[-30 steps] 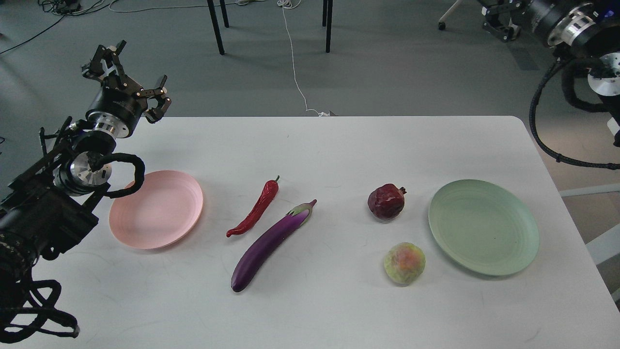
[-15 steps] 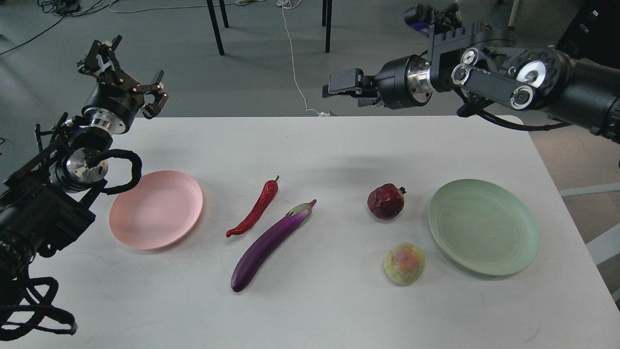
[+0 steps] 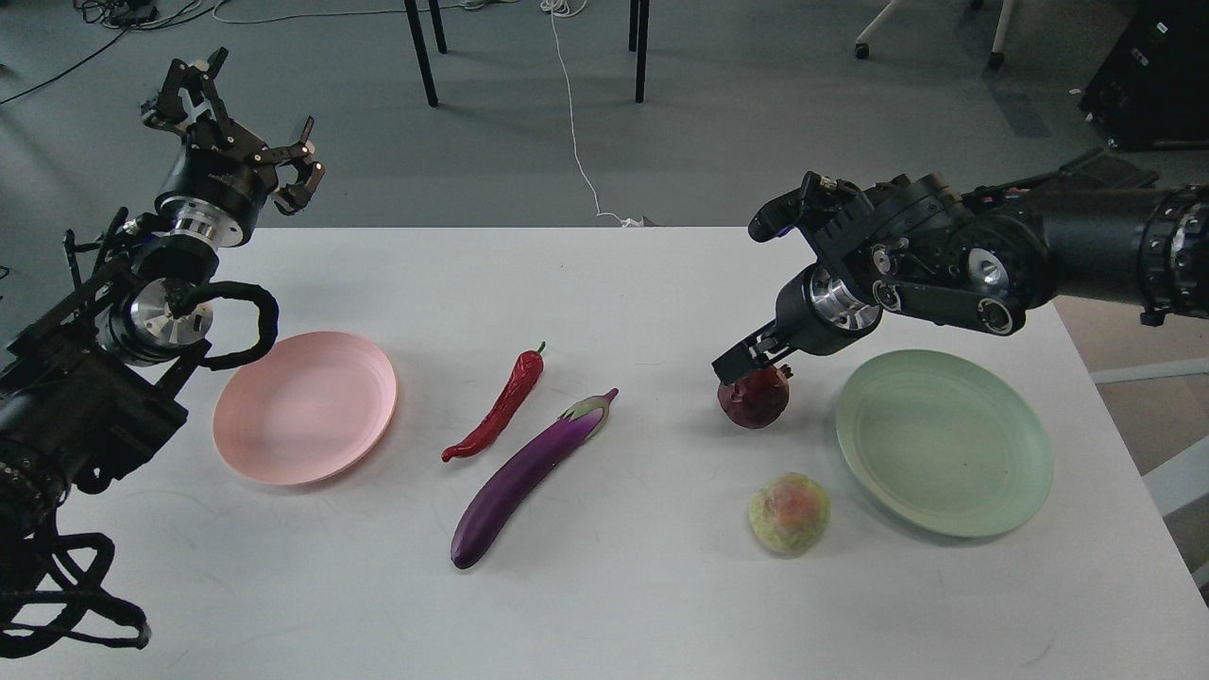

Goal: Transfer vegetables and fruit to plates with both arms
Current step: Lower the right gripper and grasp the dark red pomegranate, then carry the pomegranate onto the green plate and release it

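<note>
A purple eggplant (image 3: pixel 529 467) and a red chili pepper (image 3: pixel 499 408) lie at the table's middle, beside a pink plate (image 3: pixel 304 407) on the left. A dark red pomegranate (image 3: pixel 753 398) and a yellow-green fruit (image 3: pixel 790 513) lie left of a mint green plate (image 3: pixel 945 441). My right gripper (image 3: pixel 753 360) points down just above the pomegranate's top, touching or nearly so; its fingers cannot be told apart. My left gripper (image 3: pixel 236 123) is open and empty, raised beyond the table's far left corner.
The white table (image 3: pixel 623 604) has its far edge near the left gripper and its right edge past the green plate. Chair legs (image 3: pixel 422 52) and a white cable (image 3: pixel 573 123) are on the floor behind.
My right arm has swung down from high over the far edge to just above the pomegranate. My left gripper has risen slightly and drifted left. The fruit and vegetables have not moved.
</note>
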`<action>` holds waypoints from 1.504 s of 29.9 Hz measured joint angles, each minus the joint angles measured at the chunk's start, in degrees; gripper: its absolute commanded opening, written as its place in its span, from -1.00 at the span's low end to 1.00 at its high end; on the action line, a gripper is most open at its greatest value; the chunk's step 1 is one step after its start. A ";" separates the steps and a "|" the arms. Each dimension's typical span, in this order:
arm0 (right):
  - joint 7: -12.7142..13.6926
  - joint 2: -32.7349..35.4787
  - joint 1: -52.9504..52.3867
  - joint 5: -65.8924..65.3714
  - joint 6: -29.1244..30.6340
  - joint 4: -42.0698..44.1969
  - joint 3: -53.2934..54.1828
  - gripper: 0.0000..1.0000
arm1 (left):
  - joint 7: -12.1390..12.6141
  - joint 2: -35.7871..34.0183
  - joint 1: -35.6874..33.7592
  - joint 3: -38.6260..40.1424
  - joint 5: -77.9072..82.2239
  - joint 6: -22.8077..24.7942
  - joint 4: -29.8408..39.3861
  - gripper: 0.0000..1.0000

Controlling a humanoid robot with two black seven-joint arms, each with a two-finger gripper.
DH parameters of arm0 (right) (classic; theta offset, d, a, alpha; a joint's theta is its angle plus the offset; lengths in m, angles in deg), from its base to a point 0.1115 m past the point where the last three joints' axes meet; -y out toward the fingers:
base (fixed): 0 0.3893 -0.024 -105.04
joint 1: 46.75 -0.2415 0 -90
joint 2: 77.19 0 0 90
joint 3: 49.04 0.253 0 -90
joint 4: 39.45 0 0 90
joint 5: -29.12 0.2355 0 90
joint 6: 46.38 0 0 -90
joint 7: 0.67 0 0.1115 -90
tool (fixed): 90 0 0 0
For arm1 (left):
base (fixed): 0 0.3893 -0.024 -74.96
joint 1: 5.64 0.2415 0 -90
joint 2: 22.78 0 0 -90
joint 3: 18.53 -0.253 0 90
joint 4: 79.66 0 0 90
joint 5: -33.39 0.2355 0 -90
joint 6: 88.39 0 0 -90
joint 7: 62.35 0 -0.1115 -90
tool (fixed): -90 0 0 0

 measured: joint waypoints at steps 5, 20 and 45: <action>0.00 -0.05 1.23 -0.22 0.01 0.08 -0.30 0.83 | -0.02 0.20 0.00 -0.02 0.01 0.03 0.00 0.96; 0.38 -2.16 4.99 -0.17 -1.37 2.53 -0.30 0.07 | -0.18 -0.18 0.17 -0.29 0.10 -0.03 -0.04 0.96; 1.87 23.66 -3.32 -12.11 -1.19 -9.95 -2.92 0.03 | -3.61 -1.20 0.27 -0.79 0.34 0.10 0.02 0.96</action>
